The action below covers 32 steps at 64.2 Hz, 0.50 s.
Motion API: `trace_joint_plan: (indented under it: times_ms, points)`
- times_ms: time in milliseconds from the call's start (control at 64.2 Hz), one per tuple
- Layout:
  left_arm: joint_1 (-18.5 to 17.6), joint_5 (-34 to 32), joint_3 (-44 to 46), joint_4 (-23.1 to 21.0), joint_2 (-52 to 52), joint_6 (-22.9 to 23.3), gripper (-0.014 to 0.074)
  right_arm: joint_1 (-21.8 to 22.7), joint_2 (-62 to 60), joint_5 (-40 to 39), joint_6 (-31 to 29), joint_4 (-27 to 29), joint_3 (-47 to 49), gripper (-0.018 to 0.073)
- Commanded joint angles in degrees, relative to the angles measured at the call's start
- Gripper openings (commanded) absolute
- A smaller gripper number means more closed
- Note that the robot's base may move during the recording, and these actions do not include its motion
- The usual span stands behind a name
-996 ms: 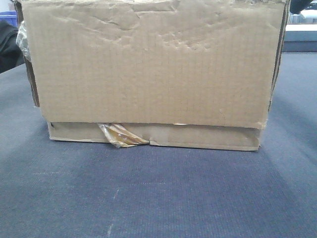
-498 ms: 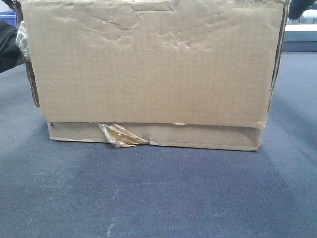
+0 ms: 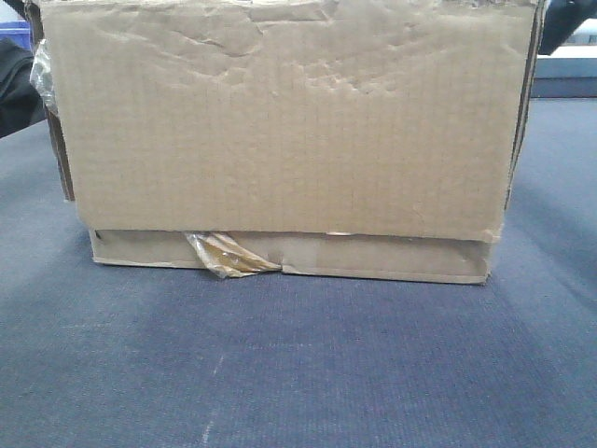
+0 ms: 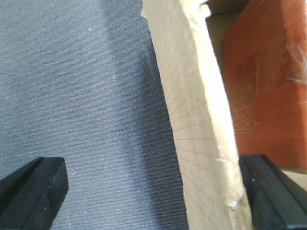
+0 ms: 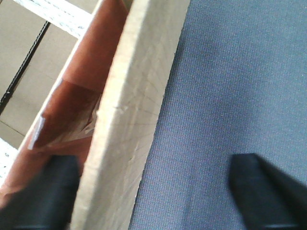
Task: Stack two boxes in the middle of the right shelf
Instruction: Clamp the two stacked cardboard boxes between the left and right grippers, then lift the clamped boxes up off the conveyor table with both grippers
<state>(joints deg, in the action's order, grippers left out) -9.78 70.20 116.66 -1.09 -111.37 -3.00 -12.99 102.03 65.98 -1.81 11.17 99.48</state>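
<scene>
Between the spread fingers of each gripper, a side wall of the cardboard box (image 3: pixel 289 131) stands upright, with the box resting on the dark table (image 3: pixel 298 373). The left gripper (image 4: pixel 153 160) straddles one wall, one finger outside over the table and the other inside the box, close to the cardboard. The right gripper (image 5: pixel 153 160) straddles another wall the same way. Both are spread wide and neither clamps anything yet. By their inner fingers lies a red-orange item (image 4: pixel 264 86), so the box probably carries some weight. Its front face is dented and tape (image 3: pixel 229 254) peels at the lower edge. This is soft, tired board that may buckle if pinched at one spot. The safer hold looks to be both walls at once, gripped deep and lifted level. No shelf shows in these views.
</scene>
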Motion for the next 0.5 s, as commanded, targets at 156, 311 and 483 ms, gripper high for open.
trace_joint_plan:
  times_ms: [156, 311, 483]
  points:
    - [-0.26, -0.24, -0.78, -1.24, -0.92, 0.41, 0.0256, -0.21, -0.34, 0.28, -0.20, -0.75, 0.45, -0.0125]
    - [-0.26, -0.24, -0.78, -1.24, -0.92, 0.41, -0.0109, -0.21, -0.34, 0.43, -0.20, -0.75, 0.45, -0.0154]
    - [-0.76, -0.24, -0.78, -1.24, -0.92, 0.76, -0.0111, -0.21, -0.34, 0.55, -0.20, -0.75, 0.45, -0.0154]
